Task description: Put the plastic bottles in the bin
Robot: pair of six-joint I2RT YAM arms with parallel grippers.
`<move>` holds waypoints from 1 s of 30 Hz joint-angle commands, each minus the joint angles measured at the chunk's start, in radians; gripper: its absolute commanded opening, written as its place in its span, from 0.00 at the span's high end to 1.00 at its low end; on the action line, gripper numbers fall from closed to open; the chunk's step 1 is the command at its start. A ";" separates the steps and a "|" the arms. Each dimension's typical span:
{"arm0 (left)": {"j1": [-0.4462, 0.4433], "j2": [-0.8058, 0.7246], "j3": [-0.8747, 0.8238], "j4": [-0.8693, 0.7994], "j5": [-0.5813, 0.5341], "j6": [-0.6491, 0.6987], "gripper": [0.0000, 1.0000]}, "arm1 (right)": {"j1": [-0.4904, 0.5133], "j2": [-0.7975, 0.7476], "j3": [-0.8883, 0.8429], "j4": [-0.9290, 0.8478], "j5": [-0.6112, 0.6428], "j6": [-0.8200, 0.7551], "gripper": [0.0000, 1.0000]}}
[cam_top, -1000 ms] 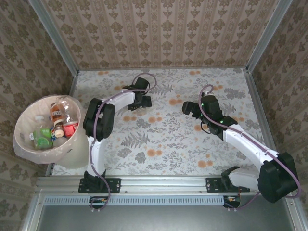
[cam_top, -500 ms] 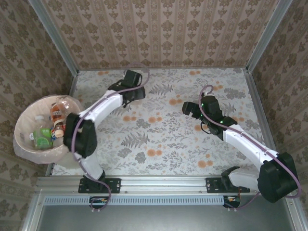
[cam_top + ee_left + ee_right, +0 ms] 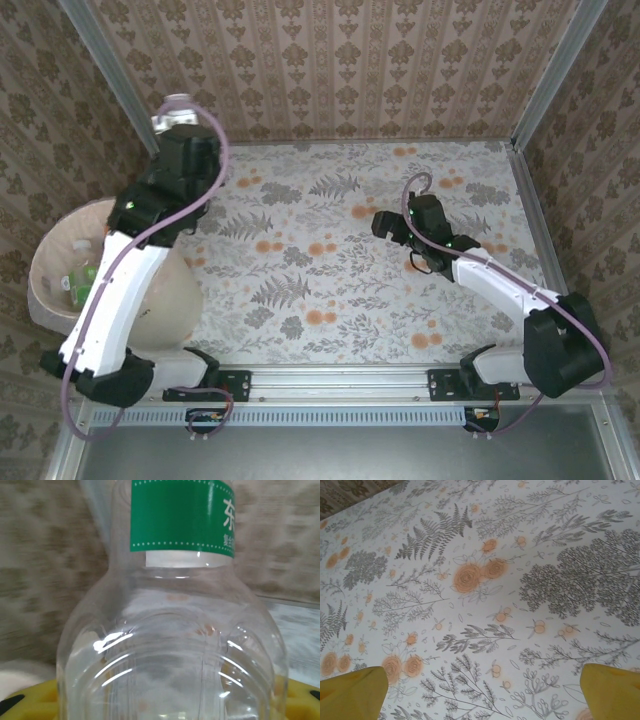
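Your left gripper is raised high at the far left corner, in front of the patterned brown wallpaper wall. It is clamped on a clear plastic bottle with a green label. In the left wrist view that bottle stands upright right before the lens, its ribbed shoulder between the yellow fingers that peek out at the bottom corners. The green band with white lettering sits high on its body. In the top view you see a pale, clear part of the same bottle sticking out past the end of the gripper.

The round pale pink-beige bin lined with a clear bag stands off the left edge of the table, and your left arm crosses over its right side. In that view the held bottle lies up and to the right of the bin's mouth. How high it hangs above the rim you cannot tell from here. Inside the bin lie other bottles, one with a green label and one showing a white cap.

Your right gripper hangs low over the floral tablecloth, right of the table's middle and well apart from the bin. Its yellow fingertips stand wide apart in the right wrist view, with only the cloth between them
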State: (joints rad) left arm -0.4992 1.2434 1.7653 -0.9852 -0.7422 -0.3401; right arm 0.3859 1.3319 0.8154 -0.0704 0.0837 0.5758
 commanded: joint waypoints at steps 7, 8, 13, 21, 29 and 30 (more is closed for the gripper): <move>0.514 -0.159 -0.065 -0.191 -0.060 0.014 0.49 | -0.005 0.047 0.095 0.006 -0.053 -0.015 0.00; 0.559 -0.156 -0.067 -0.210 -0.049 -0.004 0.50 | -0.005 0.047 0.098 0.005 -0.054 -0.017 0.00; 0.698 -0.214 -0.214 -0.192 0.042 -0.103 0.49 | -0.005 0.052 0.138 -0.009 -0.075 -0.022 0.00; 0.749 -0.308 -0.291 -0.202 0.140 -0.145 0.05 | -0.002 0.133 0.244 -0.067 -0.122 -0.054 0.00; 0.748 -0.337 -0.255 -0.178 0.280 -0.102 0.05 | 0.007 0.123 0.229 -0.060 -0.108 -0.039 0.00; 0.748 -0.333 -0.249 -0.178 0.302 -0.099 0.05 | 0.008 0.117 0.226 -0.062 -0.101 -0.042 0.00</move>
State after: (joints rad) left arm 0.2432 0.8967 1.4899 -1.1744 -0.5301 -0.4622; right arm 0.3870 1.4551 1.0328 -0.1112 -0.0162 0.5449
